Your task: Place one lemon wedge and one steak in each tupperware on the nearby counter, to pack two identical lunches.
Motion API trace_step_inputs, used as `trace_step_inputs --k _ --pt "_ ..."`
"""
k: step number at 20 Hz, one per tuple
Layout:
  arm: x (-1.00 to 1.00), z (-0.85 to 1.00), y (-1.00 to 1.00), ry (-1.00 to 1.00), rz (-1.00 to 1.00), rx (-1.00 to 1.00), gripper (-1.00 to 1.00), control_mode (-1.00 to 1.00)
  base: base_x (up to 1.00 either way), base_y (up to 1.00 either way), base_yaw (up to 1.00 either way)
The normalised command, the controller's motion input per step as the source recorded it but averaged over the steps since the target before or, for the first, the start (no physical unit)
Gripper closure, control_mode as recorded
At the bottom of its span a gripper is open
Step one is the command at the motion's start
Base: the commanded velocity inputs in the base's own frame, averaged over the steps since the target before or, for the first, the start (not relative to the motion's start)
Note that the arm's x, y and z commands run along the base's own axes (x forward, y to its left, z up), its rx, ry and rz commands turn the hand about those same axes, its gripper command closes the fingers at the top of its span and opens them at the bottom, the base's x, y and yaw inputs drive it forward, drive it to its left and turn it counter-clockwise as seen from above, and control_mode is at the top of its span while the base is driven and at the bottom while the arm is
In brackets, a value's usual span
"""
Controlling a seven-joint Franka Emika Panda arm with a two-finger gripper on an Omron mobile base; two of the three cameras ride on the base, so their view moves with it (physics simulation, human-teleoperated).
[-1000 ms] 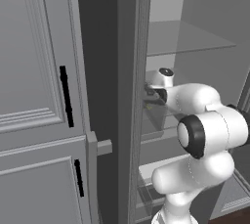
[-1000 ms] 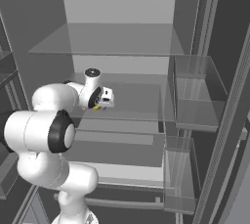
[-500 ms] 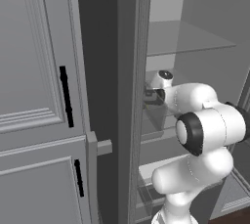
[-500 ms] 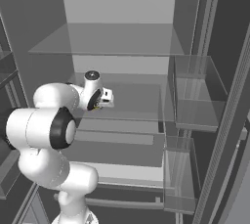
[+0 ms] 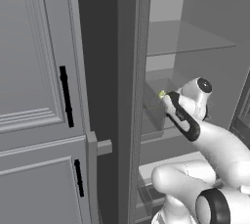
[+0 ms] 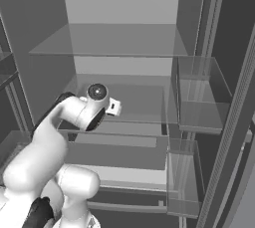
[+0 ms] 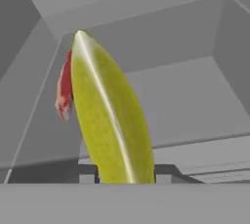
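A yellow-green lemon wedge (image 7: pixel 110 115) stands upright between my fingertips, and my gripper (image 7: pixel 126 171) is shut on it. Behind it to the left, a red-pink steak (image 7: pixel 64 88) lies on the grey fridge shelf (image 7: pixel 185 100). From the left base view, my gripper (image 5: pixel 165 97) reaches into the fridge at mid-shelf height, with a speck of the lemon wedge (image 5: pixel 161 93) at its tip. In the right base view the white wrist (image 6: pixel 95 107) hides the fingers. The tupperware and the counter are out of view.
Glass shelves (image 6: pixel 114 43) span the fridge above and below my hand. Clear door bins (image 6: pixel 199 97) hang on the right. A dark fridge edge (image 5: pixel 128 96) and grey cabinet doors with black handles (image 5: pixel 65 96) stand to the left.
The jaws have closed from wide open onto the lemon wedge. The arm has swung into a very different pose, with the gripper still inside the fridge.
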Motion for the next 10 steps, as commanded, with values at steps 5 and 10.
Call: trace_step_inputs --k 5,10 --pt "-1.0 1.0 -0.28 -0.01 -0.16 0.0 1.0 -1.0 0.0 0.0 0.0" --pt "-1.0 0.97 -0.65 0.01 -0.15 0.0 1.0 -1.0 0.0 0.0 0.0"
